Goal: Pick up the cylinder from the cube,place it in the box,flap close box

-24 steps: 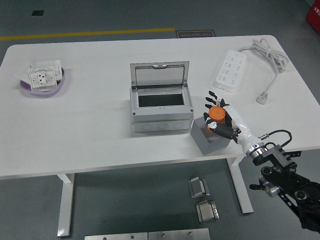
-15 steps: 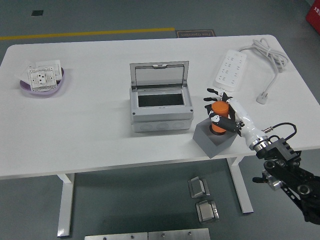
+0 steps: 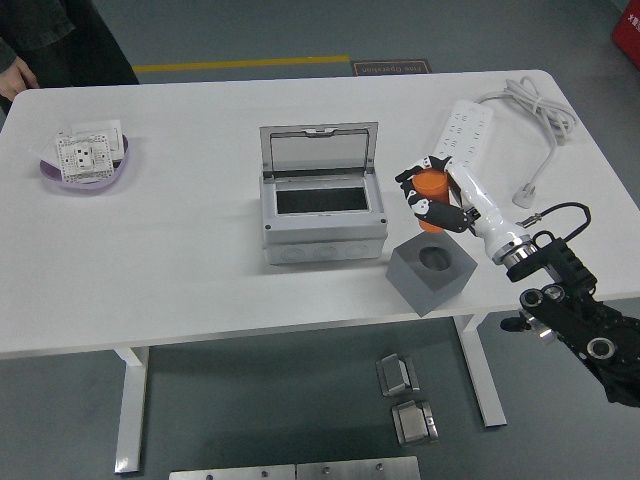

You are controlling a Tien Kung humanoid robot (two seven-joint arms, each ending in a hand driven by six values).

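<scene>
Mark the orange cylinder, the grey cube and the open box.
orange cylinder (image 3: 431,184), head view, its upper side
grey cube (image 3: 431,272), head view, top face by its socket
open box (image 3: 322,241), head view, front wall

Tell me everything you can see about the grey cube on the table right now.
The cube is a dull dark grey block, plastic by the look, with a round socket in its top face, now empty. It sits turned corner-on at the table's near edge, just right of the box. Nothing touches it; the right hand holds the orange cylinder beyond it.
</scene>
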